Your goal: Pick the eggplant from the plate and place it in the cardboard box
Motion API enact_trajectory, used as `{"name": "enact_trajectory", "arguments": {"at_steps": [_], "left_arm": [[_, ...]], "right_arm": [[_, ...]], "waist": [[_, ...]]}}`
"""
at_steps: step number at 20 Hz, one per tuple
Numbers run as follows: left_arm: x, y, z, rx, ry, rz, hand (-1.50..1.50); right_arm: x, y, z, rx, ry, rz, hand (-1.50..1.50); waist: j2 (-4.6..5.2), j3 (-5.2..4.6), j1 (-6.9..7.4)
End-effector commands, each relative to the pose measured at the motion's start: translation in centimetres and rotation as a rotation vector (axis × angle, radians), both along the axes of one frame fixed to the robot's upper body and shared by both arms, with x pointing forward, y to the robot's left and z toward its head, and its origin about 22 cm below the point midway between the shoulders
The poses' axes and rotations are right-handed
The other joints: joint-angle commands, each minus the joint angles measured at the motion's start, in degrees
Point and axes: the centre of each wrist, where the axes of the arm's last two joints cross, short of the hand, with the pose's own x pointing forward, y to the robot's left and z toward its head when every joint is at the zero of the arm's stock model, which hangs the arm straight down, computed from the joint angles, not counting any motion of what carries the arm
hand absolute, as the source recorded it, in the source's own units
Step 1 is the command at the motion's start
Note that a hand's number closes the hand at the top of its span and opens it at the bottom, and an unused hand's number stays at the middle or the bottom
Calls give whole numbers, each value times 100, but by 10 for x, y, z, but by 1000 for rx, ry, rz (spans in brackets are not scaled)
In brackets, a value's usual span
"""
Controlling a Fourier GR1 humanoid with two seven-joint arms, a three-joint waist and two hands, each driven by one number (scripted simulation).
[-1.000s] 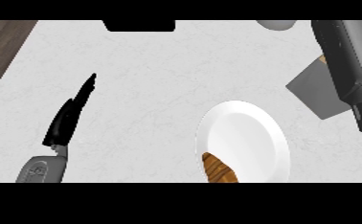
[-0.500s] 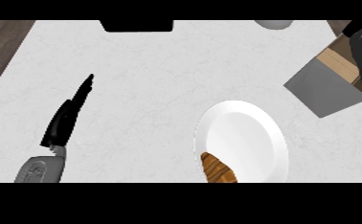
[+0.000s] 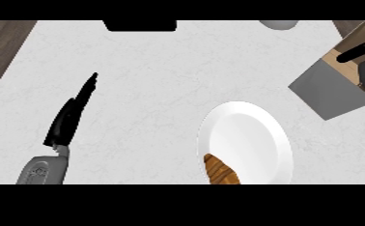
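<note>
A white plate (image 3: pixel 246 138) lies at the lower right of the counter, with a brown striped item (image 3: pixel 221 171) on its near rim. No eggplant shows anywhere. The cardboard box (image 3: pixel 327 91) stands at the right edge, a grey flap toward me and its tan inside (image 3: pixel 340 59) behind it. Only a black sliver of my right hand (image 3: pixel 351 54) shows at the right edge, over the box's inside; what it holds is hidden. My left hand (image 3: pixel 68 119) rests at the lower left, open, fingers straight and pointing away, far from the plate.
A black object (image 3: pixel 140 25) sits at the counter's far edge and a grey round thing (image 3: pixel 278 24) stands at the far right. Dark wood (image 3: pixel 13 39) borders the white counter at the upper left.
My right forearm, which hung over the box a second ago, has slid right and nearly out of view, uncovering the box's tan inside. The left hand and plate have not moved.
</note>
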Motion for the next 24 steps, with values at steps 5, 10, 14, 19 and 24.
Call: {"name": "enact_trajectory", "arguments": {"at_steps": [5,10,14,19,24], "left_arm": [[9,-1,1,8,6,-2,0],[11,-1,-7,-1,-4,10,0],[-10,-3,-25,-3,2,-4,0],[1,-11,-3,0,3,-13,0],[-3,4,-12,4,-6,0,0]], "right_arm": [[-5,11,10,-25,-543,50,-150],[-22,-17,-12,74,-693,-50,-150],[-41,-40,-16,35,-863,-103,-150],[-71,-70,-19,-49,-987,-138,-150],[-114,-64,-71,-99,-1035,-170,-150]], "waist": [[16,2,-14],[18,-2,-37],[7,-1,-17],[-5,-1,-7],[-13,-4,-30]]}}
